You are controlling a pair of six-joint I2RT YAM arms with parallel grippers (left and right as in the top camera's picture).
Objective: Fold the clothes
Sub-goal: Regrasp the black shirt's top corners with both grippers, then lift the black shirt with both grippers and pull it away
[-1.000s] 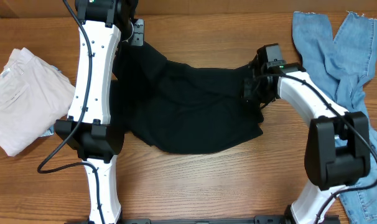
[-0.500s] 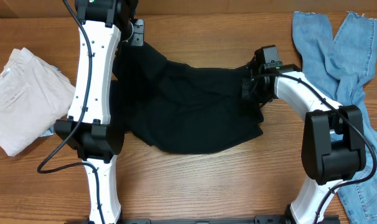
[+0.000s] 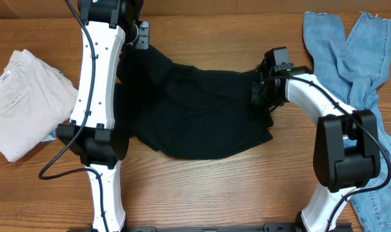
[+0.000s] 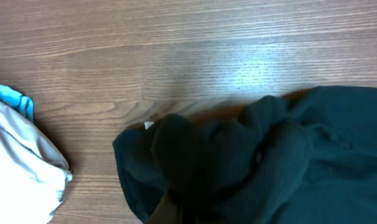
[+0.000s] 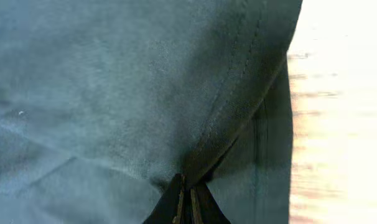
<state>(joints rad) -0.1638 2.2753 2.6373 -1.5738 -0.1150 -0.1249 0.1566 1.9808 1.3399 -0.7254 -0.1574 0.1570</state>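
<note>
A black garment [image 3: 195,109] lies spread and rumpled across the middle of the table. My left gripper [image 3: 139,40] is at its far left corner and is shut on a bunch of the black cloth [image 4: 195,162], held well off the wood. My right gripper [image 3: 260,90] is at the garment's right edge and is shut on a fold of the same cloth [image 5: 188,186]. The black fabric [image 5: 114,87] fills most of the right wrist view.
A folded cream garment [image 3: 21,103] lies at the left edge of the table, also seen in the left wrist view [image 4: 20,162] with a bit of blue [image 4: 14,99] beside it. Light blue jeans [image 3: 350,58] lie at the right.
The right gripper has shifted very slightly at the garment's right edge. The left arm and the cloth look unchanged.
</note>
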